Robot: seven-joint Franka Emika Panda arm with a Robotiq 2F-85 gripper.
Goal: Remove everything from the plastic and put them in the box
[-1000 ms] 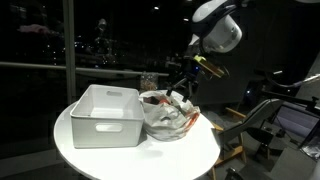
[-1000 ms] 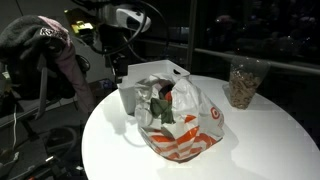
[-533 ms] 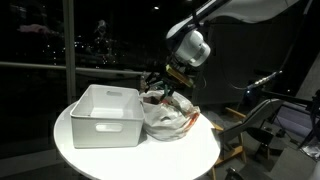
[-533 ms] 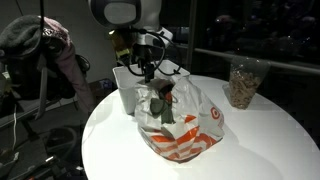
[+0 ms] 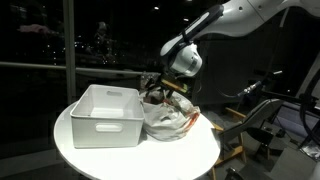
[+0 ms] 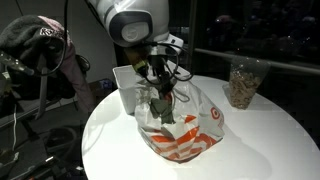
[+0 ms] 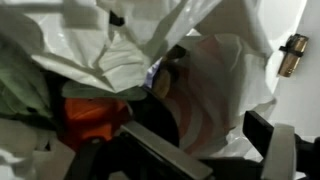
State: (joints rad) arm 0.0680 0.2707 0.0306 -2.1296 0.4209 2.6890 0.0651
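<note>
Evidently aiming for the cloths (image 6: 162, 108) inside, the pincer (image 6: 157, 88) stood wide open at the mouth of the plastic bag (image 6: 192, 128); the white bin (image 5: 100, 120) waited just beside that bag.

round white table (image 5: 100, 160) in both exterior views, clear cup of brownish bits (image 6: 245, 82) standing on it, heap of dark and pink clothing (image 6: 45, 40) beside the table, dark window panes (image 5: 100, 40) with night lights, small brass-coloured object (image 7: 291, 55) in the wrist view
</note>
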